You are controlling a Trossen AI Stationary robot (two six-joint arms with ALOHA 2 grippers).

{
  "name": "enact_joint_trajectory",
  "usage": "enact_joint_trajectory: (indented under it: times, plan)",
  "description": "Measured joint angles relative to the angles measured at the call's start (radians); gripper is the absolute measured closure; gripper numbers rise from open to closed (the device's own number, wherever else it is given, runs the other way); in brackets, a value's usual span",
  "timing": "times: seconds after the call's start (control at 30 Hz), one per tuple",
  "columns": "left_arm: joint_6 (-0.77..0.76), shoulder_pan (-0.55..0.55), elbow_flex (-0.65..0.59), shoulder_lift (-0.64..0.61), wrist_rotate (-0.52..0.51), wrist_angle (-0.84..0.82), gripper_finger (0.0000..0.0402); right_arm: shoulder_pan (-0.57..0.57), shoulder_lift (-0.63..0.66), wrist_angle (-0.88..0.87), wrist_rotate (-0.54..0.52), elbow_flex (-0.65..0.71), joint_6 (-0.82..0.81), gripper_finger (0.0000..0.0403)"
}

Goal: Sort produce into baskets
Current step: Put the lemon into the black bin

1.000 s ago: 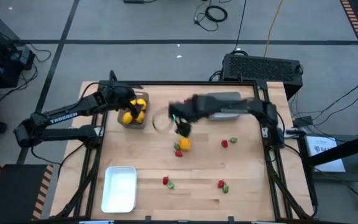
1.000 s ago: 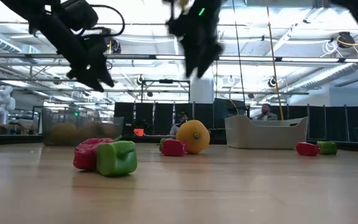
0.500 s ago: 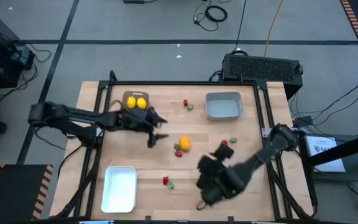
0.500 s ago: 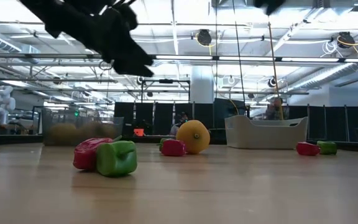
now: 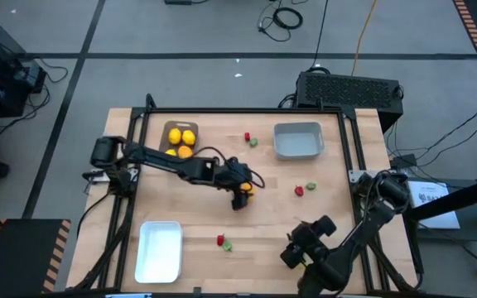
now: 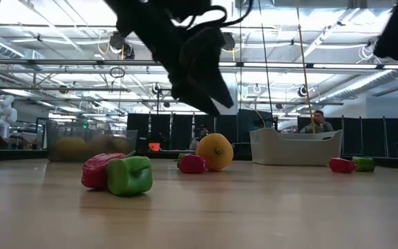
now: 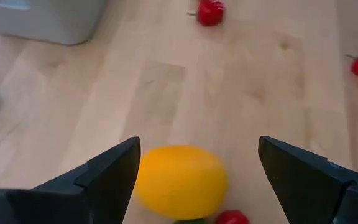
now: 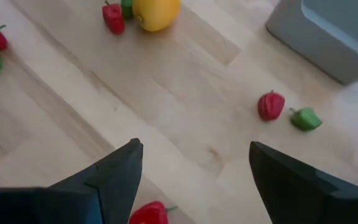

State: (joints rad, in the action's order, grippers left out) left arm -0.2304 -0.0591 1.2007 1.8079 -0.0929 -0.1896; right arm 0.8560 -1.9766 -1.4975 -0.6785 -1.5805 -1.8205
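Note:
An orange fruit [image 5: 247, 189] lies on the table's middle, beside a red piece [image 6: 192, 164]. My left gripper [image 5: 238, 195] is open and hangs just above it. In the left wrist view the fruit [image 7: 182, 180] shows between the two fingers; the low view shows the fingertips [image 6: 213, 104] clear above the fruit [image 6: 215, 152]. My right gripper [image 5: 295, 250] is open and empty above the near right of the table. The brown-grey basket [image 5: 170, 131] holds yellow and orange fruits. The grey-blue basket [image 5: 298, 153] stands far right and the white basket [image 5: 160, 248] near left.
Red and green pieces lie in pairs: near the far edge [image 5: 249, 139], right of the middle [image 5: 305, 189], and near the front [image 5: 224, 242]. Another red piece [image 8: 148, 214] lies under my right gripper. People stand in the room behind the table.
My left gripper has gone from over the brown-grey basket toward the table's right and down, to above the orange fruit. My right gripper has gone from above the table's middle toward the near right edge. The orange fruit has stayed where it was.

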Motion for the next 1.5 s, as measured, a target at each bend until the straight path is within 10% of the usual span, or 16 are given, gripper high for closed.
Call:
enact_joint_trajectory:
  times: [0.27, 1.5]
  plan:
    - [-0.004, -0.045, 0.067, 0.010, -0.123, -0.136, 0.0068, 0.024, 0.000, 0.034, -0.001, 0.023, -0.065, 0.0122]
    - [-0.339, 0.023, 0.074, 0.095, -0.094, -0.149, 0.0068, -0.012, -0.001, 0.006, 0.000, 0.024, 0.068, 0.0122]
